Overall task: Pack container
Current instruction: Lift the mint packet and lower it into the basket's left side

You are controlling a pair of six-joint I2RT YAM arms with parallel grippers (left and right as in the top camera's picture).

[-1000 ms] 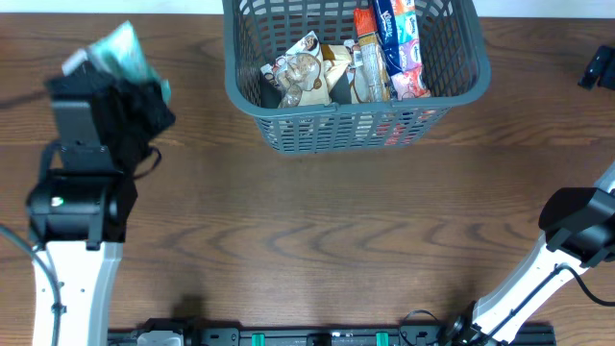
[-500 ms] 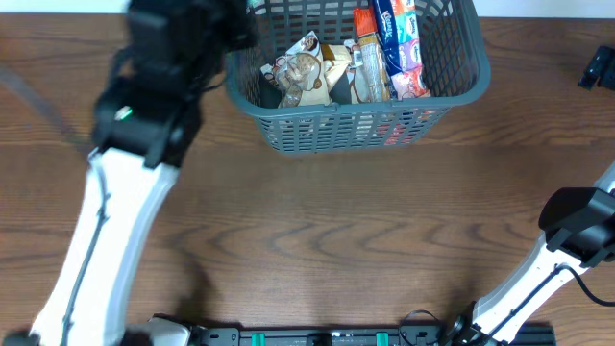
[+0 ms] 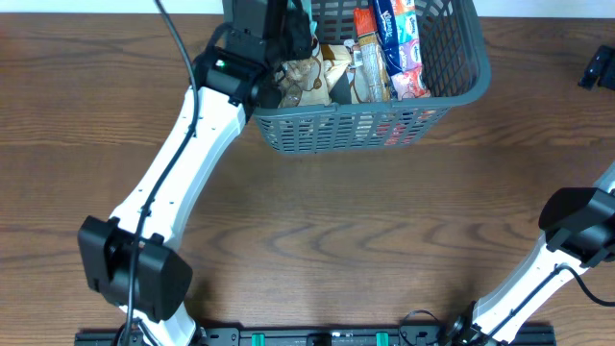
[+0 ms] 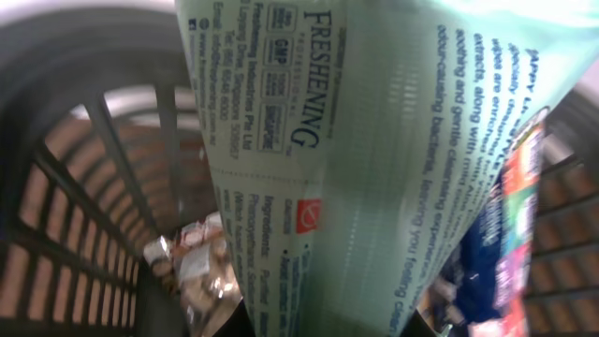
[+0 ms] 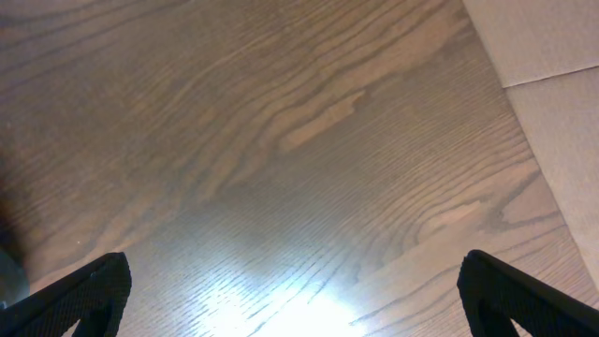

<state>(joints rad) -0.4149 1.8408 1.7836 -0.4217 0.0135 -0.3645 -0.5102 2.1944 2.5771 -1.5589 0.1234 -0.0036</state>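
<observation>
The container [image 3: 461, 91] is a dark grey-blue slotted basket at the table's far middle. Several snack packets [image 3: 370, 53] lie inside it. My left gripper [image 3: 288, 34] hangs over the basket's left part, shut on a pale green wipes packet [image 4: 374, 168] that fills the left wrist view. Past the packet I see the basket's slotted wall [image 4: 94, 187], a crinkled snack bag [image 4: 192, 267] on the bottom and a blue-and-pink packet [image 4: 510, 253]. In the overhead view the packet is mostly hidden behind my left gripper. My right gripper [image 5: 299, 300] stands open over bare wood.
My right arm [image 3: 577, 226] rests at the table's right edge, far from the basket. A black object [image 3: 598, 67] sits at the far right. In the right wrist view, the table's edge [image 5: 496, 84] borders a pale floor.
My left arm has swung from the table's far left to above the basket's left part, carrying the green packet. The right arm has not moved.
</observation>
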